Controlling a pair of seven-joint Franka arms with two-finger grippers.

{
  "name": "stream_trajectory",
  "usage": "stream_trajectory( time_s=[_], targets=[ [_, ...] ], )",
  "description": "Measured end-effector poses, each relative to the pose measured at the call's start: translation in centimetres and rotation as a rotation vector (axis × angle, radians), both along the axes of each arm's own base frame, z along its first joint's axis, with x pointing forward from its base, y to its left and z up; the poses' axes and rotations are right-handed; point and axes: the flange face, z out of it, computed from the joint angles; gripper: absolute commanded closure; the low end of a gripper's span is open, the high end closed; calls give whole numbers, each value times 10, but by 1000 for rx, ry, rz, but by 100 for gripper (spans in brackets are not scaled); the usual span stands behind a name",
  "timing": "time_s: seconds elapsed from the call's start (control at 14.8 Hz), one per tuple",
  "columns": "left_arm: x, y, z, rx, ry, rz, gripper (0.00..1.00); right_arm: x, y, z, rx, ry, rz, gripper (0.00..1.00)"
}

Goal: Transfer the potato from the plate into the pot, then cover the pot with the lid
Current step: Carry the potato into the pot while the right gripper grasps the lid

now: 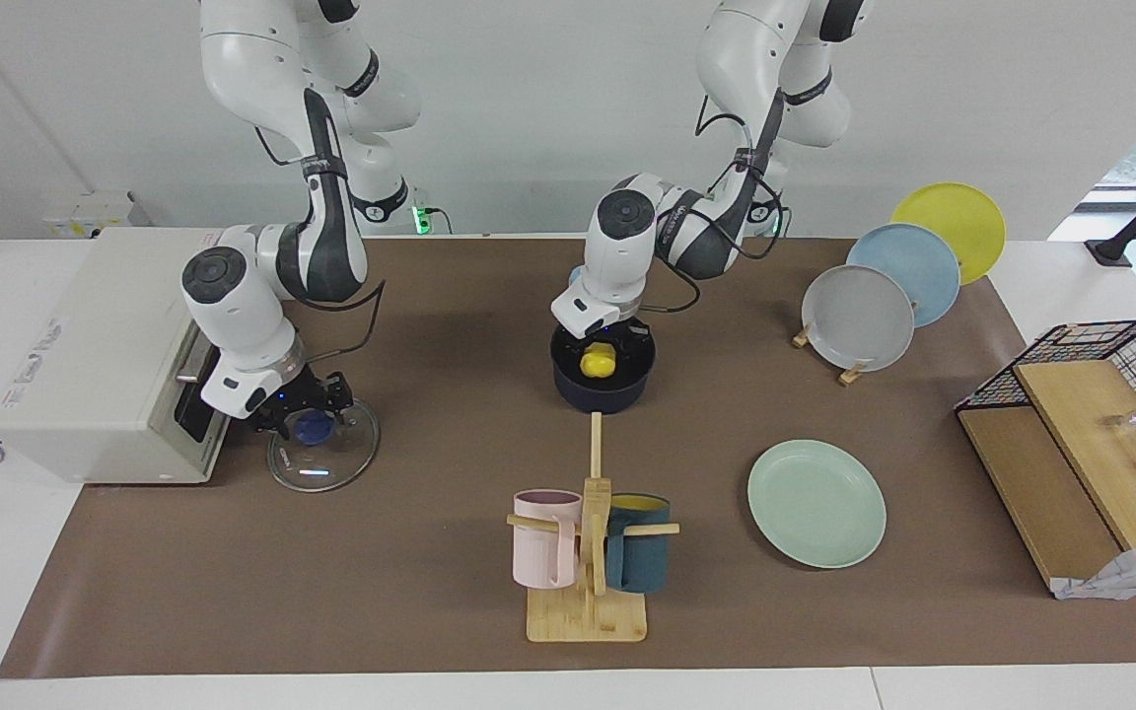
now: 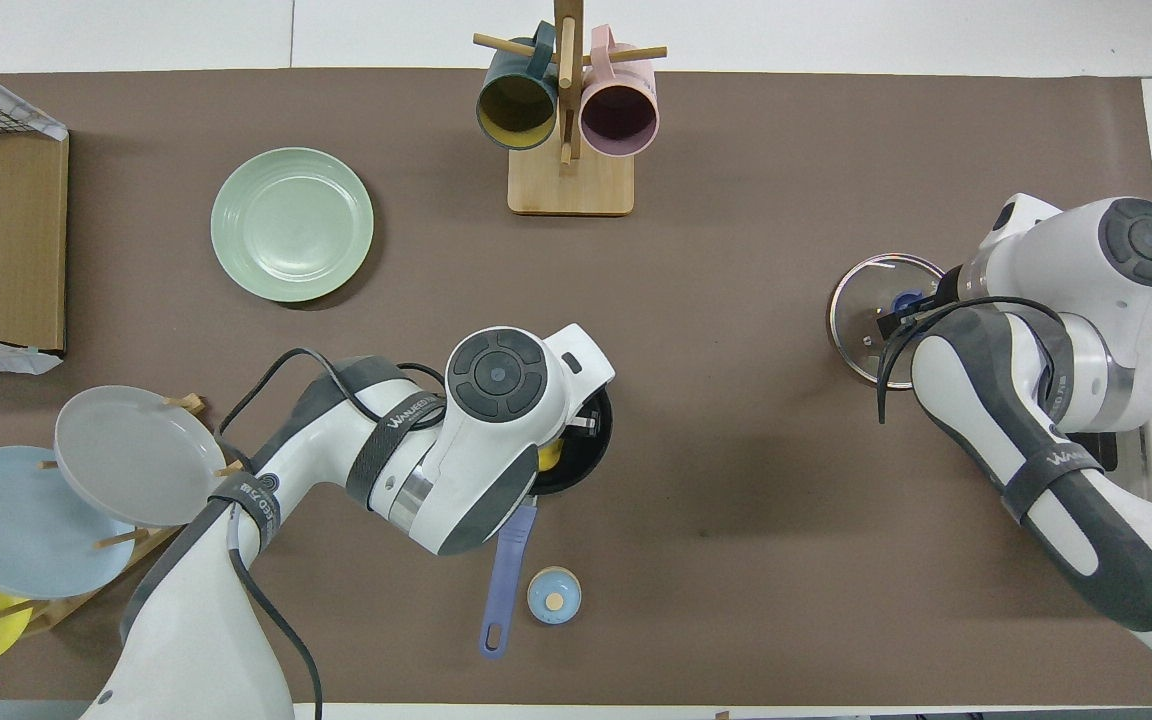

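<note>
The yellow potato (image 1: pixel 599 363) is low inside the dark navy pot (image 1: pixel 617 396), mid-table. My left gripper (image 1: pixel 603 347) reaches down into the pot and is shut on the potato. From overhead the left wrist covers most of the pot (image 2: pixel 593 455), leaving only a sliver of potato (image 2: pixel 549 456) showing. The glass lid (image 1: pixel 333 461) lies flat toward the right arm's end of the table. My right gripper (image 1: pixel 311 422) is down at the lid's blue knob. The mint-green plate (image 1: pixel 816 503) is bare.
A wooden mug rack (image 1: pixel 588 592) with a pink and a teal mug stands farther from the robots than the pot. A small bell (image 2: pixel 553 596) sits by the pot's handle (image 2: pixel 506 560). Upright plates (image 1: pixel 864 316), a white appliance (image 1: pixel 95 355) and a wire basket (image 1: pixel 1110 345) line the ends.
</note>
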Motion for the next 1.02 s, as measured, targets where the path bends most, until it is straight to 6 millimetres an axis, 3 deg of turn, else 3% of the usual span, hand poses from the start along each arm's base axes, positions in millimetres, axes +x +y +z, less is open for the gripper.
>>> stream_trajectory(
  time_s=[0.14, 0.2, 0.27, 0.34, 0.54, 0.61, 0.75, 0.88, 1.02],
  targets=[
    [-3, 2, -7, 2, 0, 7, 100, 0, 0, 0, 0, 0, 0, 54],
    [-4, 2, -10, -3, -6, 11, 100, 0, 0, 1, 1, -1, 0, 68],
    [-6, 3, -9, -8, -14, 17, 100, 0, 1, 1, 1, -1, 1, 88],
    [-7, 2, -9, -9, -17, 20, 100, 1, 2, 1, 1, 2, 3, 100],
    [-11, -2, -9, -11, -20, 19, 97, 3, 8, 8, 2, 26, 14, 100],
    [-13, -3, -9, -11, -21, 22, 60, 5, 10, 13, 3, 36, 17, 100],
    [-13, -3, -9, -11, -21, 22, 0, 8, 17, 24, 7, 66, 23, 100],
    [-13, -3, -10, -10, -20, 22, 0, 13, 29, 48, 11, 107, 4, 100],
    [-9, 1, -5, -13, -27, 27, 0, 18, 52, 90, 14, 132, -25, 100]
  ],
)
